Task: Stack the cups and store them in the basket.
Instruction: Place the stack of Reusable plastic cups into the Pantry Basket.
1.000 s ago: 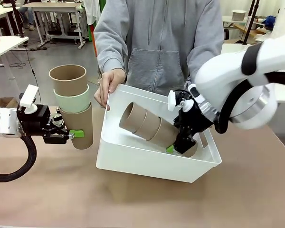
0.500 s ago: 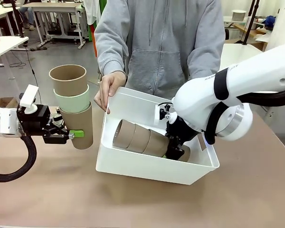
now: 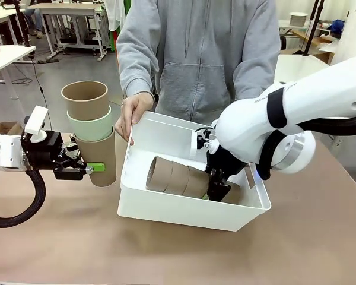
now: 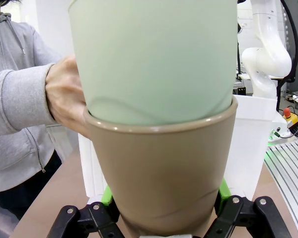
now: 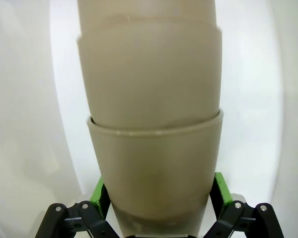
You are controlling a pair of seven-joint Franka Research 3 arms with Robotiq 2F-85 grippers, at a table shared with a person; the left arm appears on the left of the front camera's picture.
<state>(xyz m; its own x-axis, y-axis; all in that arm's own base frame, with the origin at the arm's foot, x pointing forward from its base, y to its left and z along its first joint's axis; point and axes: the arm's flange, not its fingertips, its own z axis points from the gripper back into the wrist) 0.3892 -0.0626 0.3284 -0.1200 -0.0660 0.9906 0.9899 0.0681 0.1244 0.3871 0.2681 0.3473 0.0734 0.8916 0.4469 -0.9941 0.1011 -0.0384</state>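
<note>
My left gripper (image 3: 94,169) is shut on the bottom tan cup (image 4: 161,168) of an upright stack (image 3: 92,133) held over the table's left side. A mint cup (image 4: 154,54) sits in it, and another tan cup tops the stack. A second stack of three tan cups (image 3: 175,177) lies on its side on the floor of the white basket (image 3: 184,217). My right gripper (image 3: 216,191) reaches into the basket. In the right wrist view its green pads (image 5: 100,196) lie against both sides of that stack's base cup (image 5: 151,163), so the right gripper (image 5: 159,203) is shut on it.
A person in a grey hoodie stands at the far side, one hand (image 3: 133,113) on the basket's far left rim. That hand (image 4: 64,99) is close behind my left stack. The tabletop (image 3: 166,255) in front of the basket is bare brown.
My right arm has lowered the tan stack from a tilt until it lies on the basket floor. The basket shifted slightly left. The left arm and its stack have not moved.
</note>
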